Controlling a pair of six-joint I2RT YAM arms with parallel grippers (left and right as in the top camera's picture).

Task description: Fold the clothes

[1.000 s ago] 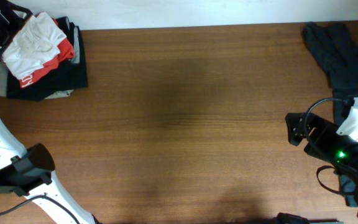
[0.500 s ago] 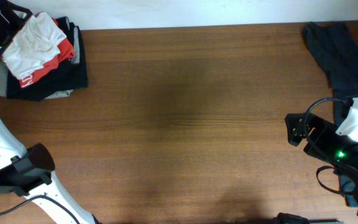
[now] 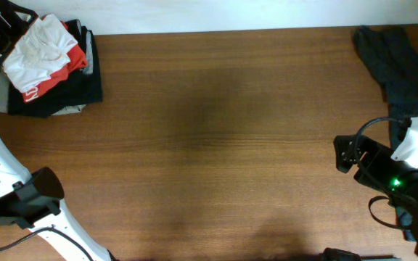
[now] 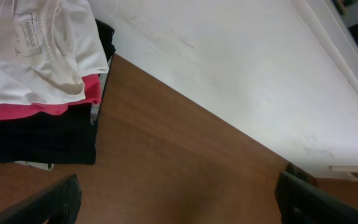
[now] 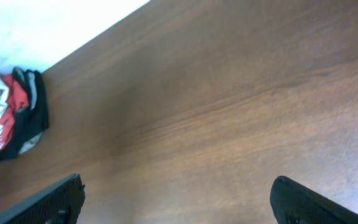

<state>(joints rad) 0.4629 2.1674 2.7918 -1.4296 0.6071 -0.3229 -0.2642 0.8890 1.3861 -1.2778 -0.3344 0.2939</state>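
Both claws stand wide open and empty: left gripper (image 4: 179, 208), right gripper (image 5: 178, 208). Task item, a white cotton T-shirt (image 3: 38, 45), lies crumpled atop a pile over a red shirt (image 3: 67, 67) and black garments (image 3: 67, 94), at the far-left corner of the brown wooden table (image 3: 216, 145). Folding not begun. Next move, as judged: left gripper lifts the T-shirt to mid-table.

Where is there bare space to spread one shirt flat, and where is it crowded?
Bare: the middle of the table, between the pile under the white T-shirt far left and the dark garment far right. Crowded: those corners, and near the left arm and right arm in front.
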